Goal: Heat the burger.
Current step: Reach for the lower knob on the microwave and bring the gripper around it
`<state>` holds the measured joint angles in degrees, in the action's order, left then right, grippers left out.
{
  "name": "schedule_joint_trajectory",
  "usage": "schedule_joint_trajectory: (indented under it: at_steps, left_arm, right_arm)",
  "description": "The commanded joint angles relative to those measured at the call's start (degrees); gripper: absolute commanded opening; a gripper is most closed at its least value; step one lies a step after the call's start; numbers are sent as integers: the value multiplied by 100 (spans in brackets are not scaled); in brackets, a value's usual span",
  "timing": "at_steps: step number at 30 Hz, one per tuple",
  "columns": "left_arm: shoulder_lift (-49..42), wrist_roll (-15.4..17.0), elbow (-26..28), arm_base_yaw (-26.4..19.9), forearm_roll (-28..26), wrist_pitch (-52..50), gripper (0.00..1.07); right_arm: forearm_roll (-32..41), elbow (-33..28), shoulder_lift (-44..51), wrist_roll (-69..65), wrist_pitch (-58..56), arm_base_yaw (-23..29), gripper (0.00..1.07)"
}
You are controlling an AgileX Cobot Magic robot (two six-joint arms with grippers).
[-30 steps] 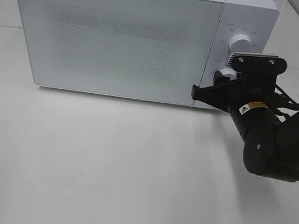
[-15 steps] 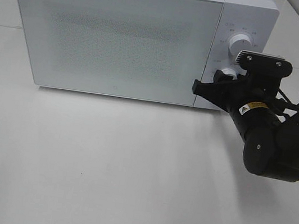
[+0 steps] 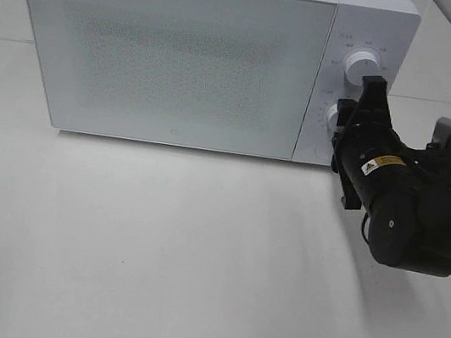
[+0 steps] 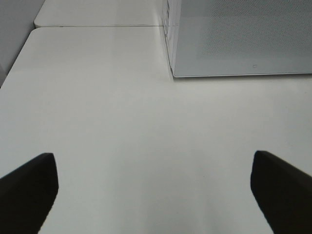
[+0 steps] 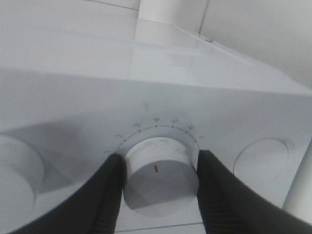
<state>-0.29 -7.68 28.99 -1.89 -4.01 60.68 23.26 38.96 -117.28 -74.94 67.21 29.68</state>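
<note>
Right gripper point(image 5: 161, 197) clamped on lower knob point(image 5: 161, 168) of closed white microwave point(image 3: 183, 59), left gripper point(image 4: 155, 195) spread wide above worktop point(image 4: 122, 122), burger not visible in any view.

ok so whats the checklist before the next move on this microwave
1. The microwave door is shut: ok, it sits flush with the front.
2. The burger is inside: cannot tell, the door hides the inside and no view shows it.
3. The right gripper is on the lower knob: ok, one finger against each side.
4. Dial setting: cannot tell, the red mark shows but the figures around it are too blurred to read.
5. The left gripper is out of the way: ok, open above the table, apart from the microwave.
</note>
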Motion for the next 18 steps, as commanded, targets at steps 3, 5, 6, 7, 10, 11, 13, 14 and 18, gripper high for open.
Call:
schedule_joint_trajectory:
  at_steps: [3,5,6,7,10,11,13,14,18]
  left_arm:
    - [-92,29,-6,-11,-17,-74,105]
    - [-92,29,-6,-11,-17,-74,105]
    - [-92,29,-6,-11,-17,-74,105]
    - [-92,29,-6,-11,-17,-74,105]
    - [-92,29,-6,-11,-17,-74,105]
    - [-92,29,-6,-11,-17,-74,105]
    - [-92,29,-6,-11,-17,-74,105]
    - [-92,29,-6,-11,-17,-74,105]
    - [-92,29,-6,-11,-17,-74,105]
  right_arm:
    - [-367,206,80,-2578,304,-29,20]
    - [-418,206,80,-3054,304,-29,21]
    - [-418,206,80,-3054,304,-29,21]
    - [-430,206,80,-3042,298,-29,22]
    - [-464,206,80,-2991,201,-29,22]
    - [-464,206,80,-2991,201,-29,22]
    - [-481,206,80,-2985,6,-23,23]
    - [-481,206,80,-2985,6,-23,23]
    - [-481,206,80,-2985,0,-23,24]
